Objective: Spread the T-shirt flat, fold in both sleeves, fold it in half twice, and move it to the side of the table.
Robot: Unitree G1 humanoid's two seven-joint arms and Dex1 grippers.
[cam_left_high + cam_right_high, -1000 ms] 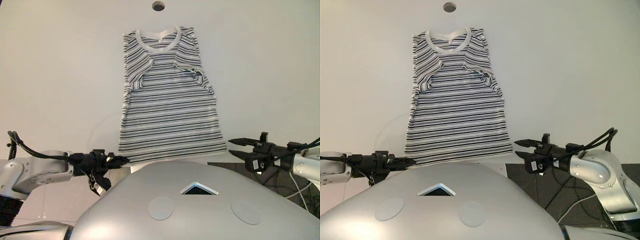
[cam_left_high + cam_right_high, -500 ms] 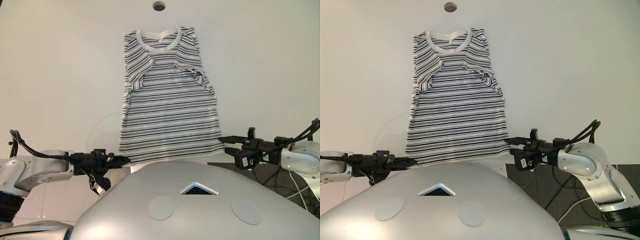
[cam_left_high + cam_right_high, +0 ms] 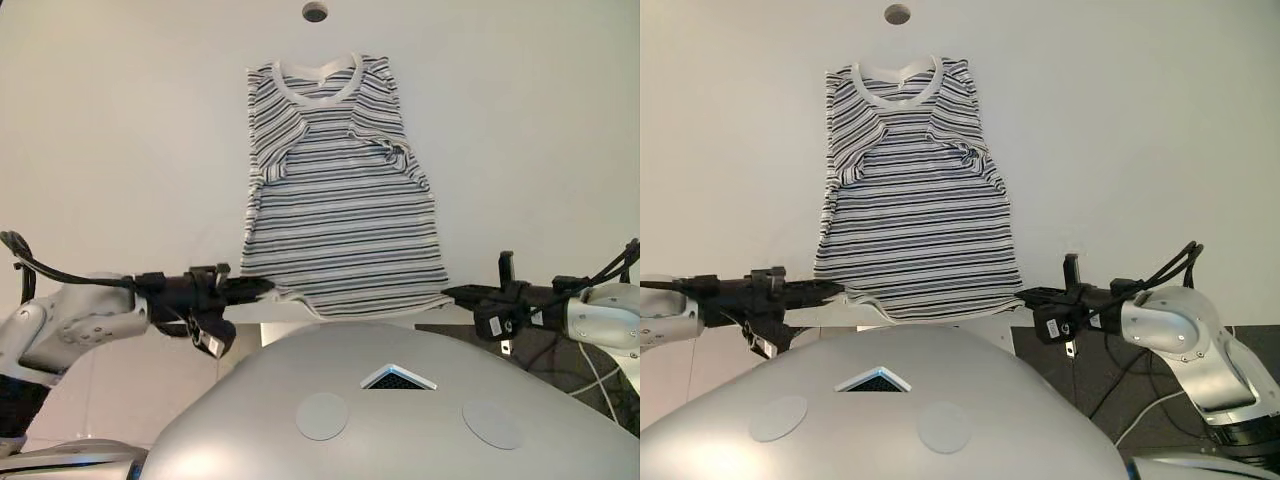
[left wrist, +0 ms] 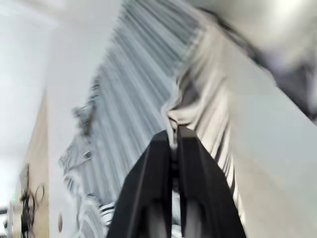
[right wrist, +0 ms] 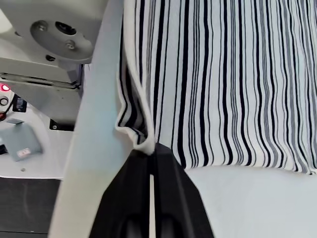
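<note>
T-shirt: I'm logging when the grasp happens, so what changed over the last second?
The right tool closed at the hem, and the left tool rose and crept inward. Both now grip the bottom corners of the T-shirt, lifting the hem so it curves. The collar, folded-in sleeves and upper body stayed put on the table.
</note>
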